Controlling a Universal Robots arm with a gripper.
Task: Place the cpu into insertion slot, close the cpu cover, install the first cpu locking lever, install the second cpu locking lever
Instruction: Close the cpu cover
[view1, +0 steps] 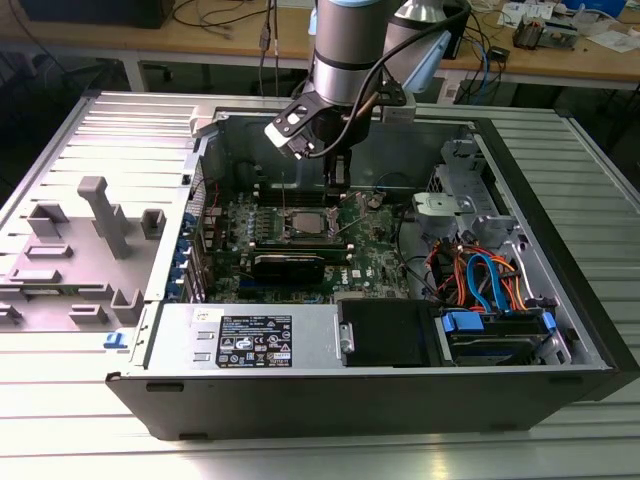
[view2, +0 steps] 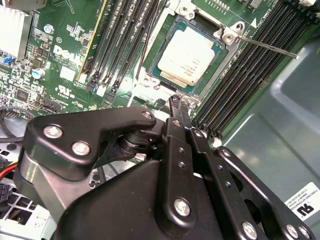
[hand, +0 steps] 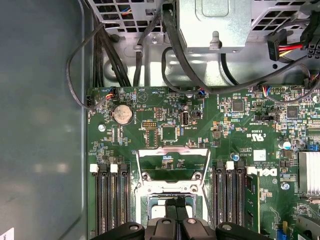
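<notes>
- The cpu (view2: 190, 59), a flat square with a dull silver-grey top, lies seated in the slot (view2: 226, 39), framed by its shiny metal rim.
- The cover (hand: 170, 151), a thin bright metal frame with a square window, stands flipped up off the slot; green board shows through it.
- A lever (view2: 265, 47), a thin straight steel rod, juts free from the slot's corner.
- The gripper (view2: 176, 102), matte black and bolted, hangs by the slot's edge, its slim fingers pressed together with nothing seen between them.
</notes>
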